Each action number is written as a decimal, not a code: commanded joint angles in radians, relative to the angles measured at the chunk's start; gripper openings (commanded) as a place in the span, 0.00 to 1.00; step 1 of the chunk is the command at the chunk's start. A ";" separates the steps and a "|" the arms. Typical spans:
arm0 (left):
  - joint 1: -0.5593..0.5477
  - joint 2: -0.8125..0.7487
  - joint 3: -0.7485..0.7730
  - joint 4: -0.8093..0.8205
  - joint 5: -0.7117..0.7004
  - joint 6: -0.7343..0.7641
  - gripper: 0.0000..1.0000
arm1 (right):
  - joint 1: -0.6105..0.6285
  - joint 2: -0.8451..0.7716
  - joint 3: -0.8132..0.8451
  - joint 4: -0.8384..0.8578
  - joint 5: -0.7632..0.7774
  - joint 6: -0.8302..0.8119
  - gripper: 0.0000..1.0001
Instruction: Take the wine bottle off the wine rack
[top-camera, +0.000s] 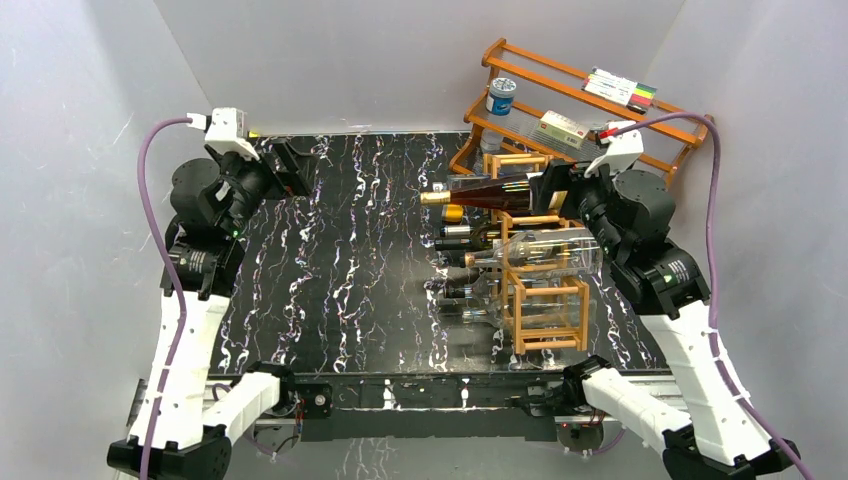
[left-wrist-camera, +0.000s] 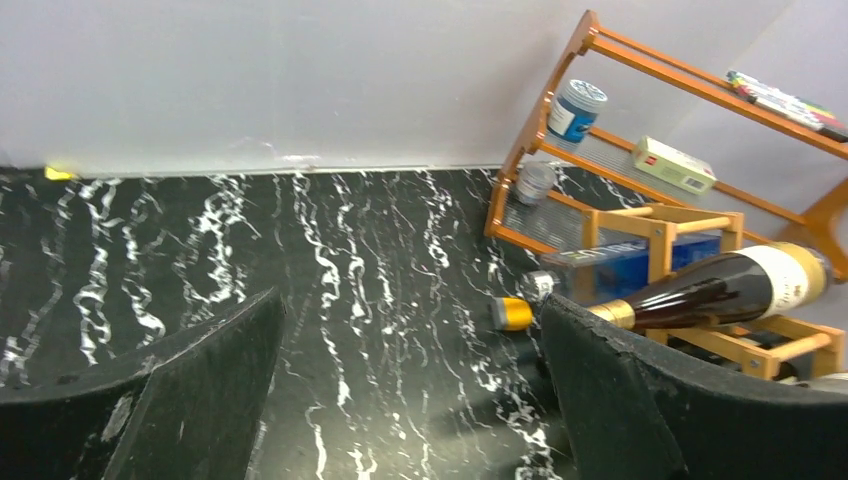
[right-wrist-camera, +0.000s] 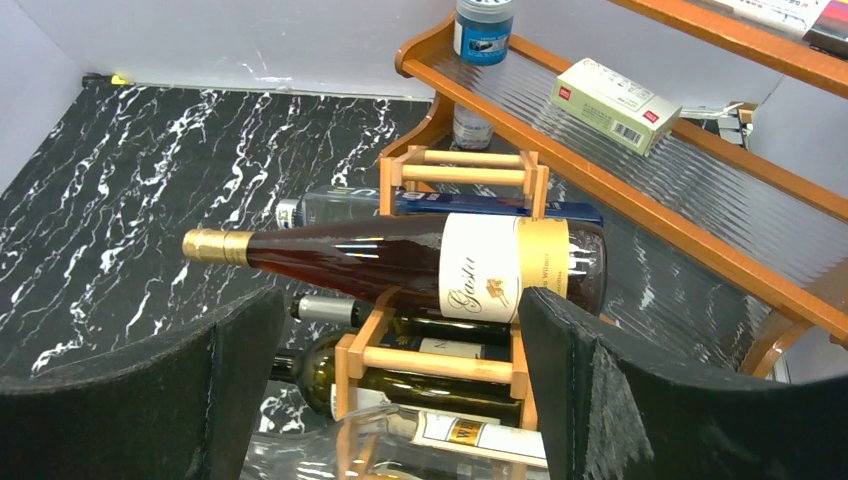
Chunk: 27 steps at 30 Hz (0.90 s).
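The wine rack (top-camera: 540, 262) is a lattice of thin orange-brown bars on the right of the table. A dark wine bottle (top-camera: 490, 193) with a gold foil neck and a cream label lies on its side across the rack's far top, neck to the left. My right gripper (top-camera: 550, 188) is open at the bottle's base end. In the right wrist view the bottle (right-wrist-camera: 400, 258) lies just beyond the gripper (right-wrist-camera: 395, 385), above the rack (right-wrist-camera: 450, 365); nothing is held. My left gripper (top-camera: 285, 172) is open and empty at the far left; its view shows the bottle (left-wrist-camera: 720, 288) and the rack (left-wrist-camera: 655, 222) at right.
A two-tier wooden shelf (top-camera: 600, 115) stands behind the rack with a jar (top-camera: 500, 95), a box (top-camera: 560, 128) and markers (top-camera: 620, 90). A clear bottle (top-camera: 535, 250) lies on the rack's near top. Several other bottles fill the cells, necks pointing left.
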 joint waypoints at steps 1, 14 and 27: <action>0.023 0.018 0.048 -0.041 0.106 -0.119 0.98 | 0.063 0.024 0.110 -0.031 0.126 0.047 0.98; 0.054 0.022 0.009 -0.106 0.257 -0.296 0.98 | 0.164 0.058 0.222 -0.130 0.293 0.122 0.98; 0.016 0.017 -0.220 0.014 0.592 -0.432 0.98 | 0.178 0.001 0.165 -0.165 0.280 0.111 0.98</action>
